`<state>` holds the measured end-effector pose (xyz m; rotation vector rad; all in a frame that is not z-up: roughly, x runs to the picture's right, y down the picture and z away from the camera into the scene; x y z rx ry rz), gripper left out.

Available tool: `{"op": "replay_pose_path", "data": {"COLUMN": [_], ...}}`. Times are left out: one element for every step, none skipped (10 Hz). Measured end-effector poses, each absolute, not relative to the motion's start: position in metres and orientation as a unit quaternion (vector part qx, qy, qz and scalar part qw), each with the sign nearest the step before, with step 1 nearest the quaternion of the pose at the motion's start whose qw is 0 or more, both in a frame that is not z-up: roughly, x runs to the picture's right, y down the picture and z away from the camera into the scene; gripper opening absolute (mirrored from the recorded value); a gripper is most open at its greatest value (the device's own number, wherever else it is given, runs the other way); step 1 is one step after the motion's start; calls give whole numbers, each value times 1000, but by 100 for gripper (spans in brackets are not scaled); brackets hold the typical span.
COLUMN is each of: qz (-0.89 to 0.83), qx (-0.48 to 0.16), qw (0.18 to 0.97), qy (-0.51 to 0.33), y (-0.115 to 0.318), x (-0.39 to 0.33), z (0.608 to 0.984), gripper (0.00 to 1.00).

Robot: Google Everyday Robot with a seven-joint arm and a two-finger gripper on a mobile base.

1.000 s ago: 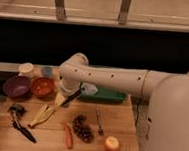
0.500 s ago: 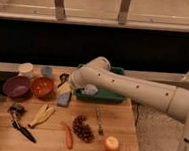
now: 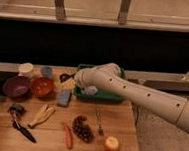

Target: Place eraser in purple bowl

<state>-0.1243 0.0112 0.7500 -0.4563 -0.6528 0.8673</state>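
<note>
Two bowls at far left, purple bowl (image 3: 15, 86) touching orange-red bowl (image 3: 41, 86), small dark eraser (image 3: 63, 78) hard to separate from gripper (image 3: 70, 79) just right of them, beyond blue sponge (image 3: 63, 98), grip state cannot be told, arm (image 3: 136, 91) hiding part of green tray (image 3: 113, 98), arm cut off at right edge.

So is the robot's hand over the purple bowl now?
No, the gripper hangs near the left end of the green tray, and the orange-red bowl lies between it and the purple bowl.
</note>
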Motion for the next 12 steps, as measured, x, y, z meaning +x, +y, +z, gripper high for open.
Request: {"op": "replay_pose_path", "data": {"qz": [408,404,394,378,360,342,318,293,280,265,257,250], "qx": [-215,-216,-218,-223,-227,-231,-239,-248,-255,-262,-268,-278], "qw": [833,835,841,849,859,869,880,891,896,900,901,901], "qy": [-307,-305,-301,-294,-284,-273,-260,-243,-234,-227,-224,-221], "y": [11,8,2,-6,-13,-19,-24,-30,-32,-32,-31,-26], "x": [-123,-123,-129,-142,-155,-166,-183,-196,-203,-209,-212,-215], "z": [751,754,760,770,777,784,791,800,805,810,813,819], "gripper": [0,0,0,0,0,0,0,0,0,0,0,0]}}
